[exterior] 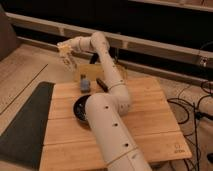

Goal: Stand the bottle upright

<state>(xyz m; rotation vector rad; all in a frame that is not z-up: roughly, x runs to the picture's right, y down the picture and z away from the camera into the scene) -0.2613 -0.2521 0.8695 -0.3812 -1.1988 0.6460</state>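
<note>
My gripper [65, 52] is raised above the far left corner of the wooden table [150, 125], at the end of the white arm that reaches up and to the left. It is shut on the bottle [69, 62], a slim pale piece that hangs tilted below it, clear of the table top. A black bowl [79, 110] sits on the table, partly hidden behind the arm. A small blue object [85, 83] stands on the table below and to the right of the gripper.
A tan object [91, 71] lies at the table's far edge behind the blue object. A dark mat [22, 125] covers the floor to the left. Cables [192, 107] trail on the floor to the right. A dark wall with a rail runs behind.
</note>
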